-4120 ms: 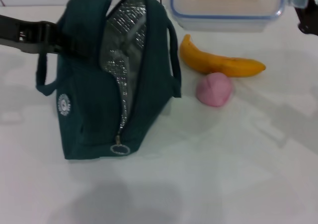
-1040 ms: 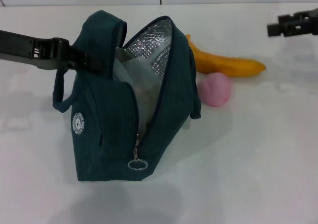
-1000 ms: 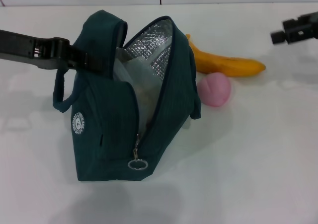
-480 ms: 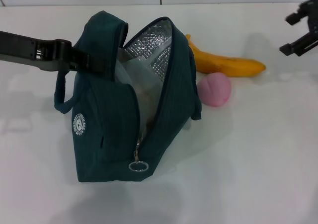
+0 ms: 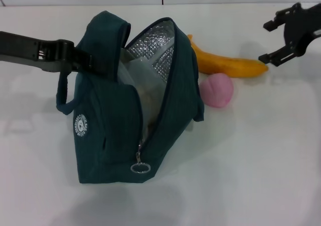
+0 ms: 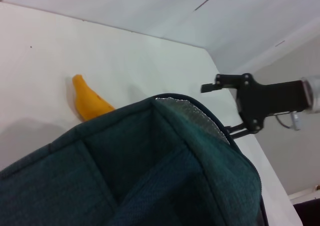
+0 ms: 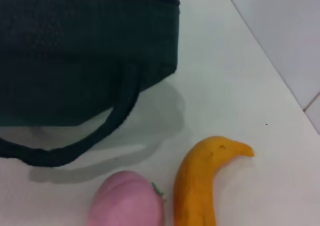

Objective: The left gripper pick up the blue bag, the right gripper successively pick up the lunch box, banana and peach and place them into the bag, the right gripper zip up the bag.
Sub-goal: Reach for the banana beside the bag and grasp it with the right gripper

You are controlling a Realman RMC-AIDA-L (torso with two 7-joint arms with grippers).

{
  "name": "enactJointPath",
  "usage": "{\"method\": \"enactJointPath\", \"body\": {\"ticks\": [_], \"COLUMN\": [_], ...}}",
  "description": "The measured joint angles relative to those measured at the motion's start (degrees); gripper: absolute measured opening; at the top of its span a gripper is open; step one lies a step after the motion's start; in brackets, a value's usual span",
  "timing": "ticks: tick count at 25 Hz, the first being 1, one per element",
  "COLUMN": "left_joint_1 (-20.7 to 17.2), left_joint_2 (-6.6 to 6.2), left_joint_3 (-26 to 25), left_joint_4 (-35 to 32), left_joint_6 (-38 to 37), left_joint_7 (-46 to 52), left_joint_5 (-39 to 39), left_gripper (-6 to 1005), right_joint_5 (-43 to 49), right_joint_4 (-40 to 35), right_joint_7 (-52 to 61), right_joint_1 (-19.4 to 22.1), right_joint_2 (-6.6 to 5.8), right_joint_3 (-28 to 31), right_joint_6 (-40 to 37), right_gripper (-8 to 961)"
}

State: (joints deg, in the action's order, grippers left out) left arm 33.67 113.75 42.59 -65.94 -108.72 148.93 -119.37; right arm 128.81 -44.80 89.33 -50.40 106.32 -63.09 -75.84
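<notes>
The blue bag (image 5: 113, 121) stands open on the white table, its silver lining showing. My left gripper (image 5: 83, 60) is shut on the bag's upper left edge. Inside the bag, the pale clear lunch box (image 5: 134, 79) shows partly. The banana (image 5: 225, 64) lies behind the bag's right side, with the pink peach (image 5: 216, 90) just in front of it. My right gripper (image 5: 266, 41) is open and hangs over the banana's right tip, holding nothing. The right wrist view shows the banana (image 7: 200, 186), the peach (image 7: 127, 201) and the bag (image 7: 75, 50). The left wrist view shows the bag (image 6: 150, 171), the banana (image 6: 87, 99) and the right gripper (image 6: 220, 109).
The bag's ring zipper pull (image 5: 138, 168) hangs at the near end of the open zipper. One handle (image 5: 62, 98) droops on the bag's left side, another (image 7: 75, 148) loops close to the peach. The white table (image 5: 251, 161) extends right of the bag.
The right gripper went to the far right edge, then came back left and down over the banana's tip with its fingers spread. The bag and the left gripper shifted a little right and toward the front.
</notes>
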Motion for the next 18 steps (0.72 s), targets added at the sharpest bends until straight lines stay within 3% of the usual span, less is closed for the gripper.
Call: {"method": "enactJointPath", "body": {"ticks": [7, 18], "left_joint_1": [0.9, 2.6], "left_joint_2": [0.17, 0.73], "left_joint_3": [0.1, 0.1], "left_joint_4": [0.3, 1.7], "left_joint_6": [0.0, 0.5], "left_joint_7": [0.0, 0.0], "left_joint_5": [0.0, 0.0], "left_gripper": [37, 37], "right_joint_5": [-1.0, -1.3], "right_joint_4": [10.5, 21.6], "right_joint_7": [-3.3, -4.1], "right_joint_1": [-2.8, -7.5], "right_joint_2": [0.82, -1.01], "right_joint_3": [2.4, 4.3], "right_joint_6": [7.8, 9.3], "right_gripper": [841, 840]}}
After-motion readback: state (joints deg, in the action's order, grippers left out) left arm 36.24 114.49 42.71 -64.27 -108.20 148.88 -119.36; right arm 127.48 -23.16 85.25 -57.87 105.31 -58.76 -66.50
